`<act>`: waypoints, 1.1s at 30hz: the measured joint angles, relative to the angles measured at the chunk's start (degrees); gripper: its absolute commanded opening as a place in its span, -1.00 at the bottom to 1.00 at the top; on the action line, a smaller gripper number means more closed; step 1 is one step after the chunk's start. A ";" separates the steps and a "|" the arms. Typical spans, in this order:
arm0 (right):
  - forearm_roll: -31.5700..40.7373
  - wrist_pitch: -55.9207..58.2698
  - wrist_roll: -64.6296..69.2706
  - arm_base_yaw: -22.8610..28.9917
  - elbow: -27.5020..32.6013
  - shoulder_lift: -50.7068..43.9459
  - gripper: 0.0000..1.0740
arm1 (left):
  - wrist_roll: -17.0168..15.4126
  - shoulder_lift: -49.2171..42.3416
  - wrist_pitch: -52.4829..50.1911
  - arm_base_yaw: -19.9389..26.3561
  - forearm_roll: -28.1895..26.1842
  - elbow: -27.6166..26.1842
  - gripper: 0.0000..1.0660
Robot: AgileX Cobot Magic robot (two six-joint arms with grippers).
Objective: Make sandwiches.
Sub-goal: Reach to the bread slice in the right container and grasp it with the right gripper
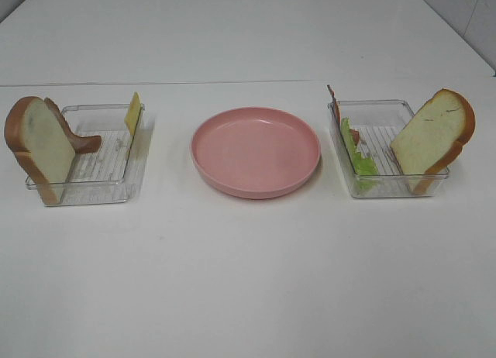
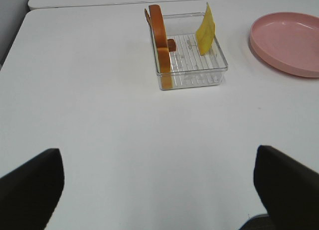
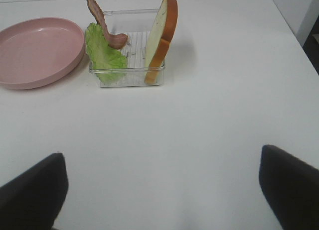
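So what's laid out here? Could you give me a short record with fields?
Left tray: bread slice, bacon strip, cheese slice
Middle: pink plate, bare
Right tray: second bacon strip, lettuce leaf, second bread slice
Left gripper: open, empty
Right gripper: open, empty
Sandwich: not started

The exterior high camera looks steeply down from the front onto the tabletop (image 1: 248,280), far enough off to take in the left tray (image 1: 93,194), the pink plate (image 1: 256,151) and the right tray (image 1: 387,189) in one row. Each wrist camera sits low and well back, looking forward past its own spread jaws across the tabletop at its side's tray. Part of the plate shows in both wrist views, so all three share it.
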 measured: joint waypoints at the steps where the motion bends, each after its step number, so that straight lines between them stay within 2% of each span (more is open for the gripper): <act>1: 0.00 0.00 0.00 0.00 0.00 0.00 0.83 | 0.00 0.00 0.00 0.00 0.00 0.00 0.83; 24: -0.11 0.00 0.00 0.00 0.00 1.20 0.83 | 0.00 0.00 0.00 0.00 0.00 0.00 0.83; 27: -0.11 -0.06 0.00 0.00 0.00 6.25 0.83 | 0.00 0.00 0.00 0.00 0.00 0.00 0.83; 29: 0.06 -0.29 0.00 0.00 -1.03 14.09 0.83 | 0.00 0.00 0.00 0.00 0.00 0.00 0.83; 30: 0.06 -0.29 0.00 0.00 -1.03 14.09 0.83 | 0.00 0.00 0.00 0.00 0.00 0.00 0.83; 32: 1.20 -1.72 0.00 0.00 -4.41 24.69 0.83 | 0.00 0.00 0.00 0.00 0.00 0.00 0.83; 33: 1.20 -1.72 0.00 0.00 -4.41 24.69 0.83 | 0.00 0.00 0.00 0.00 0.00 0.00 0.83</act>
